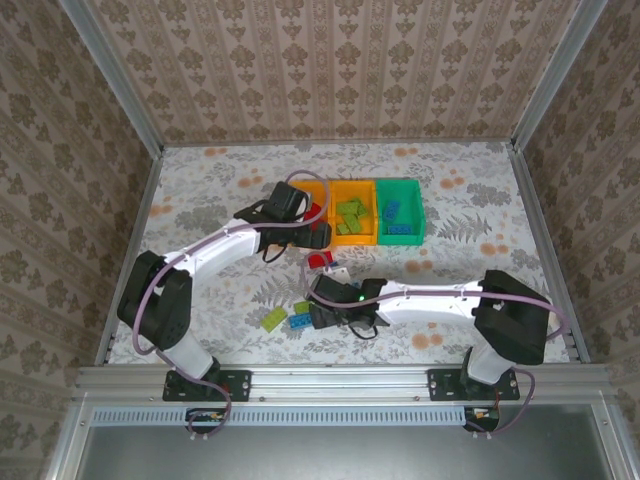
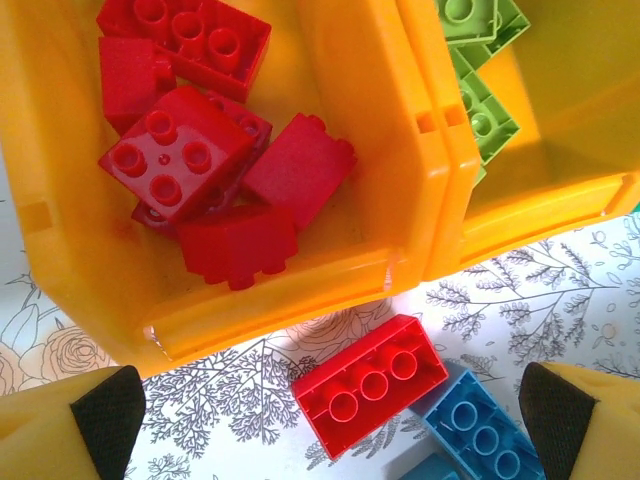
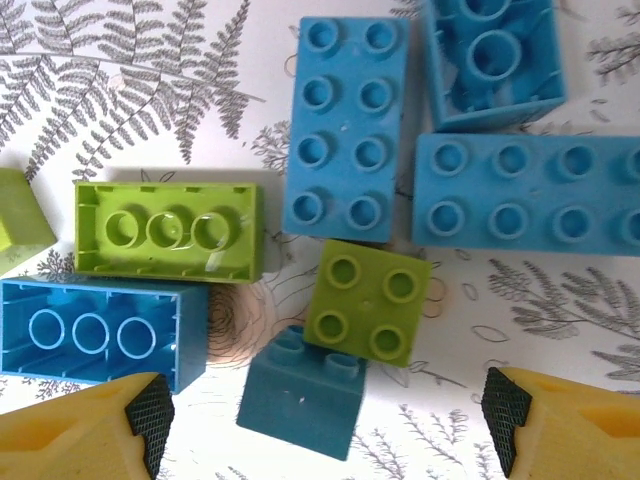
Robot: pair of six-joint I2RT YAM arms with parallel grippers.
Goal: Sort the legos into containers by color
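Two tools agape, left tool (image 2: 332,415) and right tool (image 3: 327,420), over glossy studded bricks (image 3: 345,125).

Three open bins in a row, far middle: the left orange-yellow plastic bin (image 2: 340,70) holds tumbled red studded bricks (image 2: 185,155), the middle orange-yellow bin (image 1: 354,241) lime green bricks (image 1: 350,213), the right green bin (image 1: 401,184) blue bricks (image 1: 394,215). One loose red oblong brick (image 2: 372,383) lies upturned just near of the left bin. Nearer still, loose blue pieces (image 3: 345,130) and loose lime pieces (image 3: 368,300) lie scattered, some upturned.
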